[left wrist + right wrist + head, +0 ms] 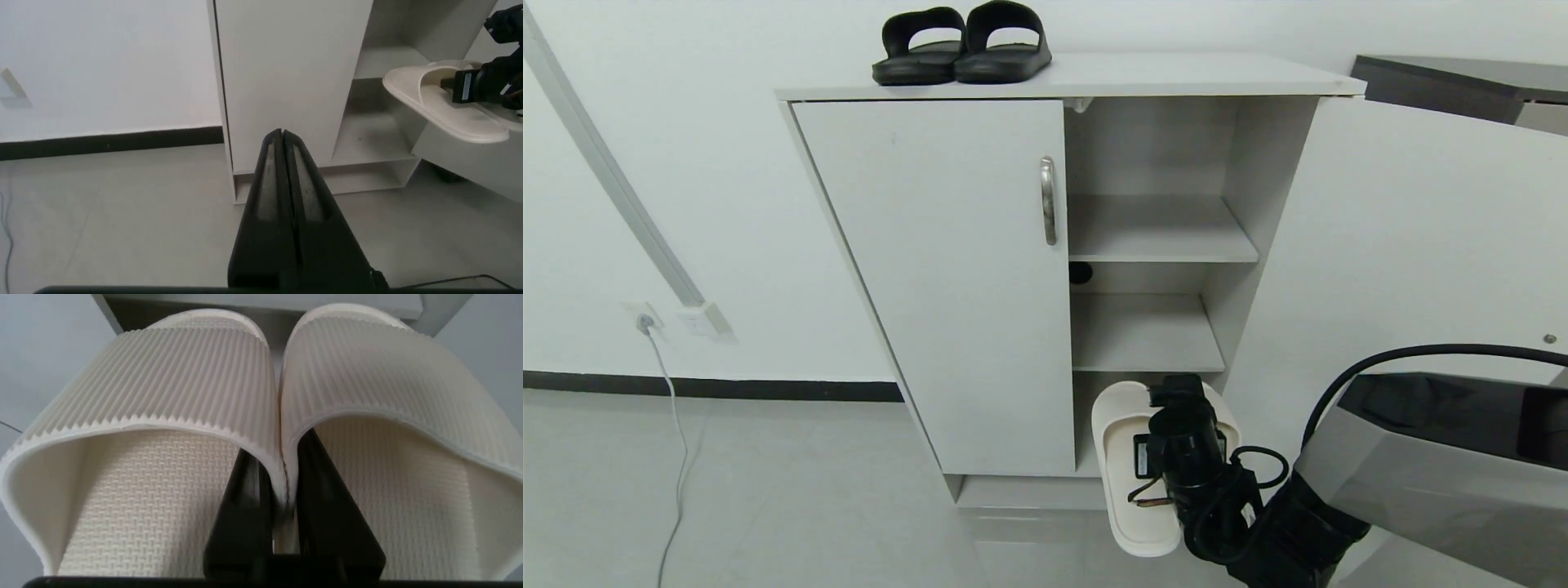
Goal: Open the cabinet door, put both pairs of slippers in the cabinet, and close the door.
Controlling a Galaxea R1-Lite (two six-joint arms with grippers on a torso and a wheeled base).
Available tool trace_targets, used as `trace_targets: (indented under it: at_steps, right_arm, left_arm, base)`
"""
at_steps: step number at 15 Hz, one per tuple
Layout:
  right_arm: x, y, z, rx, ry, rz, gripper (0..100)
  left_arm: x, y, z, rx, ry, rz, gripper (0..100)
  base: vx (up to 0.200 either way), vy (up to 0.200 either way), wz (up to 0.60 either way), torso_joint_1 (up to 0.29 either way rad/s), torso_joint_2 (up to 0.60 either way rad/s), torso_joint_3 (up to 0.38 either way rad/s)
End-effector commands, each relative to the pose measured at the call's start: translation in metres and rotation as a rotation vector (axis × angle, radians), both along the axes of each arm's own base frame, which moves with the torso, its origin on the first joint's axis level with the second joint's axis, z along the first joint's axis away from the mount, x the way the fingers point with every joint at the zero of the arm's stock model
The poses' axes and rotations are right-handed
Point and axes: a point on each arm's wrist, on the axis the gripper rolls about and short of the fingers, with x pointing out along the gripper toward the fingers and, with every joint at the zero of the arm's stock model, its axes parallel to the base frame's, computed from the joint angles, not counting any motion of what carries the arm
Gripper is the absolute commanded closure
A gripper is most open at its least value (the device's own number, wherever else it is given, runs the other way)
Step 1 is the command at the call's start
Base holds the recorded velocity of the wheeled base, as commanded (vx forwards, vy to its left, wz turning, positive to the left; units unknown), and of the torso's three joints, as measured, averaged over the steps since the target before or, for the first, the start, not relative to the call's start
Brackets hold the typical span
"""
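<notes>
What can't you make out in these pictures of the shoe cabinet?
Head view: the closed left door hides whatever is behind it.
Head view: the cream slippers and right arm cover the bottom compartment.
Head view: the open right door is cut off by the picture's edge.

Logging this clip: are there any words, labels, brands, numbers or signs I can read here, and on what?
No text can be read.
Pale label on the body of the black right claw: too small to read.
White two-door cabinet, black rubber slippers and cream ribbed slippers: no print shows.
</notes>
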Motion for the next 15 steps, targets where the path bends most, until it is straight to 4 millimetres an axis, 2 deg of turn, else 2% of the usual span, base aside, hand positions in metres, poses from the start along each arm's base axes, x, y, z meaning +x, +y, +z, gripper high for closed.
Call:
trace_targets:
  at_steps: [1,6,10,15]
  right_arm:
    - [0.0,0.0,-0.001,0.002,0.003,-0.001,100]
    - [0.001,0.001,-0.005,0.0,0.006,-0.003,100]
    - [0.01,0.001,-0.017,0.035,-0.049,-0.014,100]
    - [0.011,0.0,-0.013,0.051,-0.104,-0.01,100]
  left_arm:
    - [0.0,0.0,0.0,-0.001,0.001,0.0,100]
    - [0.0,0.0,0.0,-0.001,0.001,0.0,100]
    - [0.0,0.0,0.0,-0.001,0.001,0.002,100]
    - [0.0,0.0,0.0,-0.001,0.001,0.0,100]
  base:
    - [0.0,0.0,0.0,0.002,0.0,-0.198]
    - [0.0,0.0,0.0,0.004,0.01,-0.176]
    - [0.0,0.0,0.0,0.002,0.0,-0.013]
    - [0.0,0.0,0.0,0.0,0.0,0.0]
